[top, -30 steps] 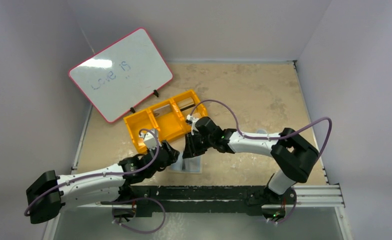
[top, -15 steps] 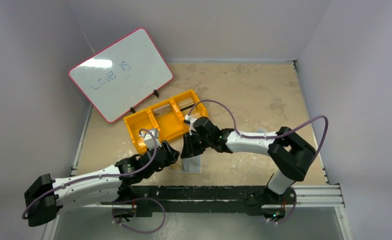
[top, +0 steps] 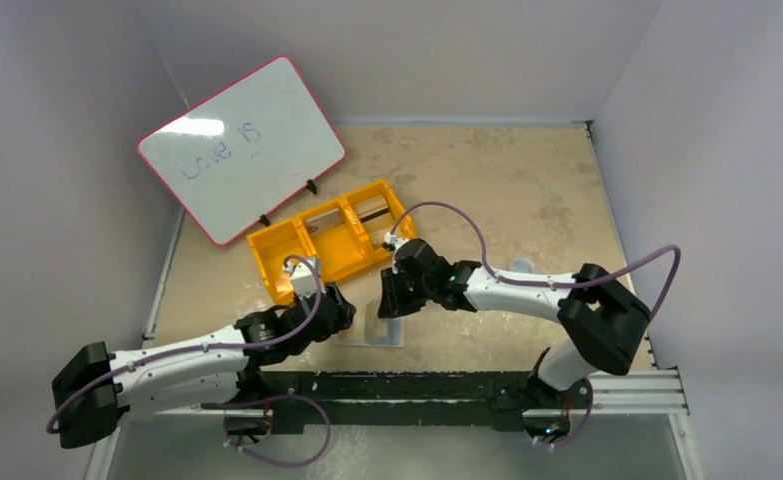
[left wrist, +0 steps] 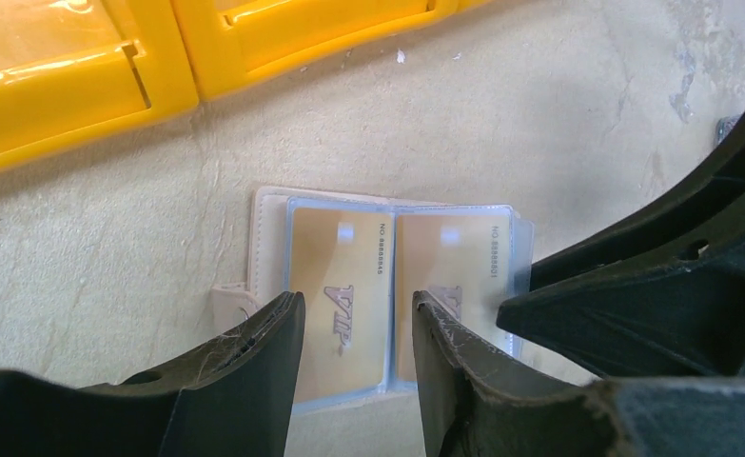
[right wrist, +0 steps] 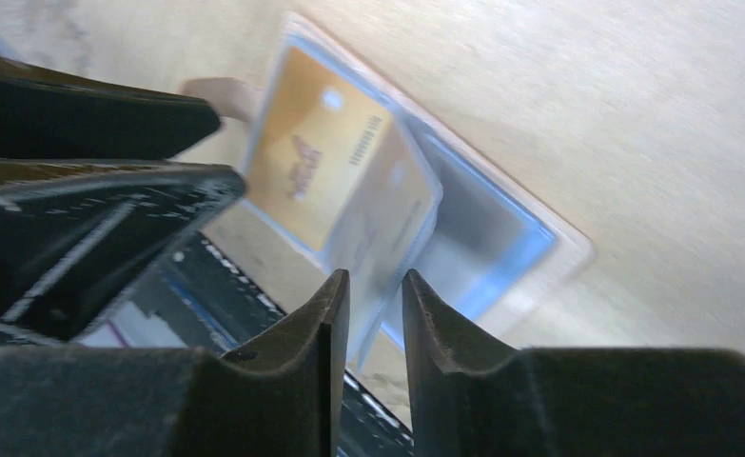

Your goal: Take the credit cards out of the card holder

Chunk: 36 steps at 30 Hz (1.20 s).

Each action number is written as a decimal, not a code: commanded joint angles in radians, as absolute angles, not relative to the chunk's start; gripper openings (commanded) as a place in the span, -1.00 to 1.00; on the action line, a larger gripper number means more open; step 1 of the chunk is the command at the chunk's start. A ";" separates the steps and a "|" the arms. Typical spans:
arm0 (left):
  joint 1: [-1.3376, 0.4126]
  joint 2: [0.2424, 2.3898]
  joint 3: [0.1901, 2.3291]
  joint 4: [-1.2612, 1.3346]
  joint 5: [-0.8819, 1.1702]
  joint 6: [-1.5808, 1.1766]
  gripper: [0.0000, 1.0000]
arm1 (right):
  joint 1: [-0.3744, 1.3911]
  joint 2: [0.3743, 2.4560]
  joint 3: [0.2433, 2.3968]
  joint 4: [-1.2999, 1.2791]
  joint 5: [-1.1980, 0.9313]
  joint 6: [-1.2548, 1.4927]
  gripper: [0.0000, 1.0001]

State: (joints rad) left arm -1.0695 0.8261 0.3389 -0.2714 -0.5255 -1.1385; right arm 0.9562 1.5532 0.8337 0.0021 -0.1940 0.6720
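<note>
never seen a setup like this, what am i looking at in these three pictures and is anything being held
Two robot arms are bolted to a table edge. The top picture looks down from above; the other two come from cameras on each wrist, so the dark prongs are that arm's own fingers. On the table are a whiteboard, a yellow bin and an open card holder with gold cards inside. The left hand hovers open over it. The right hand seems to pinch one lifted clear sleeve.
</note>
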 commanded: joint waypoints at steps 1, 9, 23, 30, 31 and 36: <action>-1.075 0.859 0.397 -0.243 -0.542 -1.106 -0.11 | 0.953 1.489 0.800 -0.120 -0.067 0.712 -0.35; -1.074 0.879 0.393 -0.292 -0.570 -1.139 -0.07 | 0.952 1.372 0.836 -0.076 -0.068 0.716 -0.28; -1.013 0.986 0.324 -0.180 -0.433 -1.166 -0.05 | 0.949 1.628 0.800 0.307 -0.335 0.878 -0.24; -0.998 1.003 0.301 -0.144 -0.392 -1.173 -0.16 | 0.929 1.699 0.818 0.256 -0.345 0.886 -0.27; -0.997 1.009 0.299 -0.141 -0.387 -1.173 -0.18 | 0.925 1.702 0.813 0.257 -0.346 0.890 -0.26; -0.998 1.038 0.290 -0.125 -0.362 -1.181 -0.33 | 0.910 1.726 0.826 0.145 -0.280 0.882 -0.25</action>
State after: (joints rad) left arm -1.0004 1.0084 0.3161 -0.1497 -0.4240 -1.1641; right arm 0.9215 1.7180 0.7933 0.2268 -0.3298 0.8761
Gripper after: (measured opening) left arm 0.367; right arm 0.374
